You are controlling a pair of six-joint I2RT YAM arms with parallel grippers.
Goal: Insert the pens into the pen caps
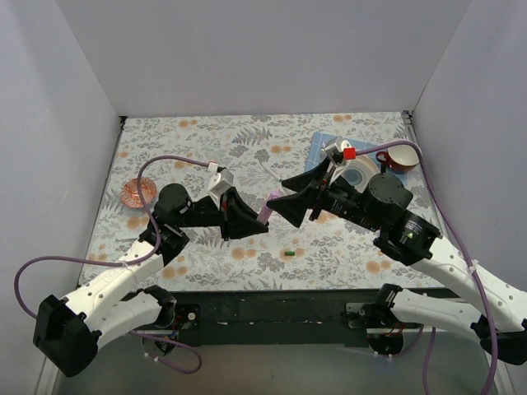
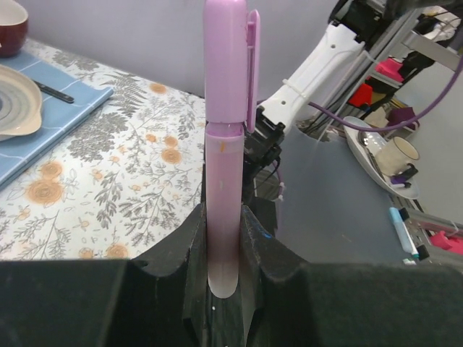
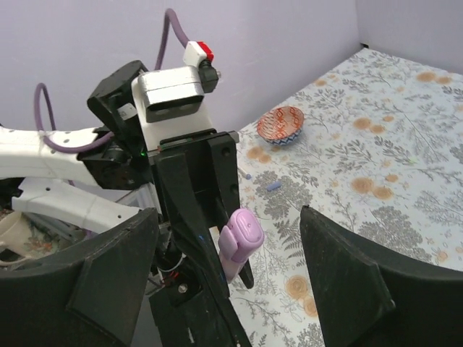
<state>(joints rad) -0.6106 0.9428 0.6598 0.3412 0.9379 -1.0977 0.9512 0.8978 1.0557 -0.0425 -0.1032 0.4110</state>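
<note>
Fingers (image 2: 255, 249) of the left gripper (image 2: 224, 238) clamp the pink-lilac pen (image 2: 223, 210); right gripper (image 3: 231, 267) fingers stand apart on either side of its capped end.
Green cap (image 1: 289, 252) lies near the table's (image 1: 206, 140) near edge; over the middle, the lilac cap (image 2: 226, 65) sits on the pen.

Occlusions and cut-offs only

Left wrist: lilac cap (image 2: 226, 58) clipped by the top edge; butt end of the lilac pen (image 2: 223, 210) sunk between the left gripper (image 2: 223, 224) fingers. Top view: the pen is partly covered by that gripper and the right gripper (image 1: 284, 206) (most of it shows). Green cap (image 1: 289, 252) is too small to tell its open end. Thin whitish pen (image 1: 268, 171): tip unreadable. Plate (image 1: 362, 176) is partly under the right arm (image 1: 387, 214). Right wrist: right fingers (image 3: 347, 289) cut by the bottom edge.
</note>
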